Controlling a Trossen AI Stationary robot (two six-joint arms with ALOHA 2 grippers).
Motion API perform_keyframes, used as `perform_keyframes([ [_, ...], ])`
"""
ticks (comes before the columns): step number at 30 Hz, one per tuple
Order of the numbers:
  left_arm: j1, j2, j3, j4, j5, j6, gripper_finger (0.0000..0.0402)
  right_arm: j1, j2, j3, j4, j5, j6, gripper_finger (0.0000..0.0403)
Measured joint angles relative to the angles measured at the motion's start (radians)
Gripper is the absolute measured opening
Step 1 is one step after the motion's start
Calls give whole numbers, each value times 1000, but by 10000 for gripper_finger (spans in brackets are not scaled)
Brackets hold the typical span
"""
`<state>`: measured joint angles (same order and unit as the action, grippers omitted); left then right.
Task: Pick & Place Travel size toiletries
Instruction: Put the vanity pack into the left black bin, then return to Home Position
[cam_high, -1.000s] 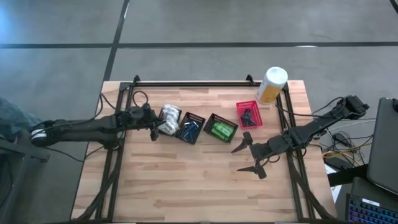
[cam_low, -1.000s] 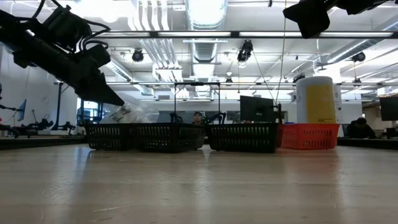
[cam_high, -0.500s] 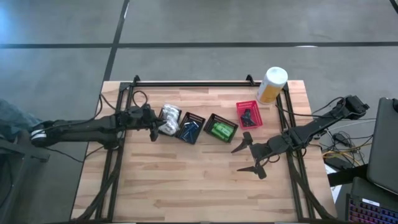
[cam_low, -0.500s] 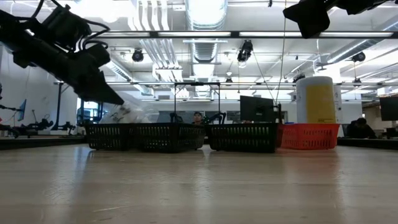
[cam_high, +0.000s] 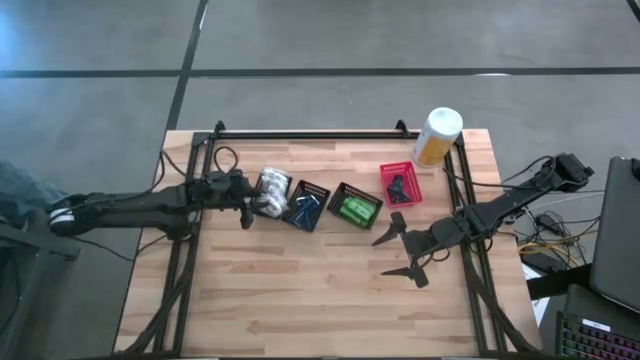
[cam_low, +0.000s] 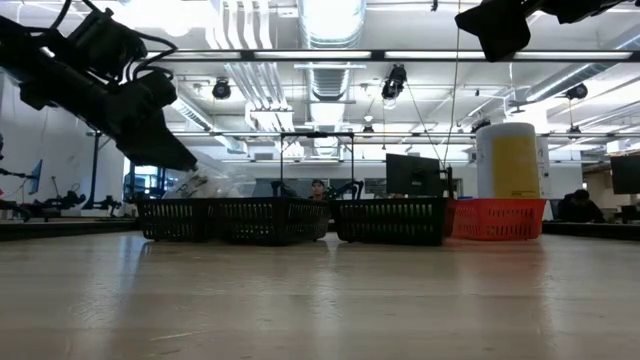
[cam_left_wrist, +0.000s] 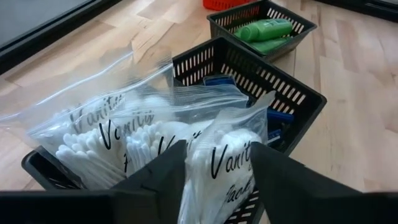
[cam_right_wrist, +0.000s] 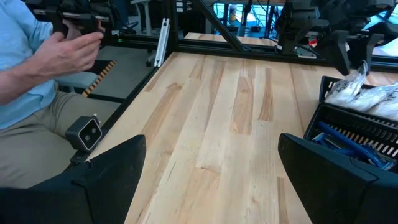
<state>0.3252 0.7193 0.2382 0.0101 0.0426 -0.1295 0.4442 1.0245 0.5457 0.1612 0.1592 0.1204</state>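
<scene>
Left gripper (cam_left_wrist: 214, 165) parted over white packets (cam_left_wrist: 155, 140) heaped in leftmost black basket (cam_left_wrist: 298, 99). You lift straight, clear rim; avoid snagging plastic. Right gripper (cam_high: 402, 248) splayed wide, idle at table's right.

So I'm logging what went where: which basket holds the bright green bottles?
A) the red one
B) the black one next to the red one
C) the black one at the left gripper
B: the green bottles lie in the black basket beside the red basket; the left gripper is at the basket of clear bags.
</scene>
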Motion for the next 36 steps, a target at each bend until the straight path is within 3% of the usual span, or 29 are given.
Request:
perform_keyframes([
  [5, 0, -10, 0, 0, 0, 12, 207, 0, 0, 0, 0, 0, 0, 364],
  [13, -1, -64, 10, -11, -1, 24, 211, 0, 0, 0, 0, 0, 0, 364],
  [22, 0, -235, 11, -198, -50, -43, 211, 0, 0, 0, 0, 0, 0, 364],
  [29, -1, -424, 13, -233, 26, -30, 216, 0, 0, 0, 0, 0, 0, 364],
  [36, -1, -542, 14, -458, 117, -20, 220, 0, 0, 0, 0, 0, 0, 364],
])
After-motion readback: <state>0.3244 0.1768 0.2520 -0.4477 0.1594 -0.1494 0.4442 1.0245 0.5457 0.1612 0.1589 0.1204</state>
